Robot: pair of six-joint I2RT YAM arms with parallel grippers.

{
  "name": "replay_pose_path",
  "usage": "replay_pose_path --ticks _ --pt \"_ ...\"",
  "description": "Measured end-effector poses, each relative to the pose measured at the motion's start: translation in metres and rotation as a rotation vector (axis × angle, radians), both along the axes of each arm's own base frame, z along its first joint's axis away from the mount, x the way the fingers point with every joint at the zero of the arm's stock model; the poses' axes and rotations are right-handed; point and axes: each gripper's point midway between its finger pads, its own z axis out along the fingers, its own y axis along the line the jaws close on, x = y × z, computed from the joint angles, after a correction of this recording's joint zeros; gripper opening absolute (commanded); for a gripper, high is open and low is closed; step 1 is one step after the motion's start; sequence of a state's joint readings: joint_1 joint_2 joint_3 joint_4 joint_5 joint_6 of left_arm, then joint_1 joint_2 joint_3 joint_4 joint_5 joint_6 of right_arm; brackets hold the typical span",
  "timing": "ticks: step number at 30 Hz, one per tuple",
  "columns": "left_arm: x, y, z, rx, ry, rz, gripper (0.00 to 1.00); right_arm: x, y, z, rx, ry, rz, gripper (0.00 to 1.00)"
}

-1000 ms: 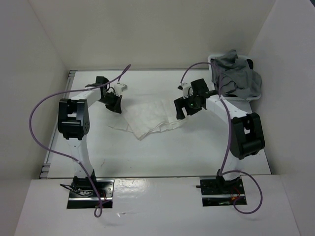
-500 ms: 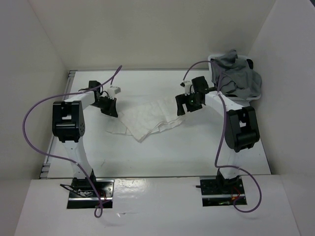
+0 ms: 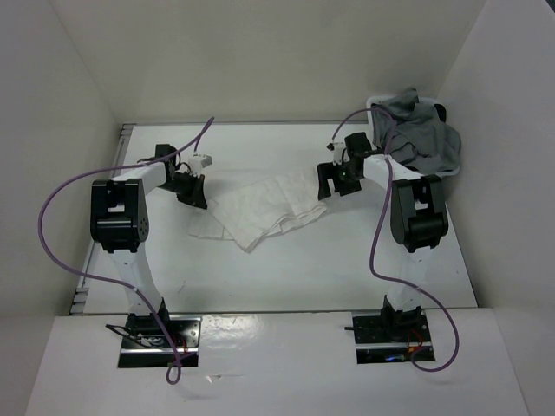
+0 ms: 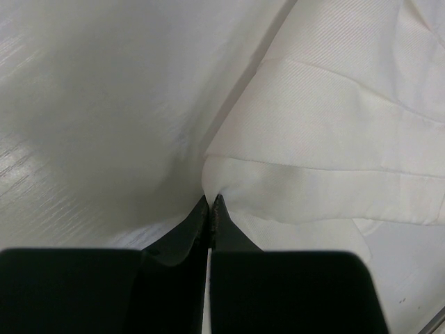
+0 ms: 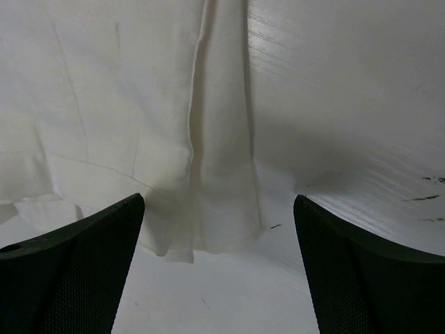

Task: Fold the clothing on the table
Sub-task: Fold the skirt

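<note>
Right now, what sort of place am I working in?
Probably a robot lab's test cell, not a home: a white table boxed in by plain white walls, with grey garments piled at its far right corner.

No text, label, brand, number or sign was legible in any view.
</note>
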State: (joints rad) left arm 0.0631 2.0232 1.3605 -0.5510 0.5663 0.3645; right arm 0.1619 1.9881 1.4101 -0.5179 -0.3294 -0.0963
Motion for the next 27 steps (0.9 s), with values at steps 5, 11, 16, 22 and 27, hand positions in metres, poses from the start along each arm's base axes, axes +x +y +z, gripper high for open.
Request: replay_pose_path --ticks 5,11,16,22,27 --pt "-0.001 0.000 0.000 0.000 0.000 -0.002 0.00 -0.001 0.001 -0.002 0.007 0.008 0.002 0.92" --pt "-0.003 0.000 0.000 -0.002 0.009 -0.002 0.00 -0.002 0.001 -0.003 0.006 0.012 0.002 0.91" --pt "-0.006 -0.001 0.000 -0.004 0.023 -0.003 0.00 -0.002 -0.001 -0.010 -0.008 0.024 -0.006 0.90" --pt "-0.008 -0.001 0.000 -0.006 0.029 -0.003 0.00 -0.001 -0.003 -0.012 -0.020 0.028 -0.018 0.81" --pt "-0.009 -0.001 0.000 -0.007 0.034 -0.004 0.00 0.001 -0.003 -0.013 -0.034 0.026 -0.022 0.75"
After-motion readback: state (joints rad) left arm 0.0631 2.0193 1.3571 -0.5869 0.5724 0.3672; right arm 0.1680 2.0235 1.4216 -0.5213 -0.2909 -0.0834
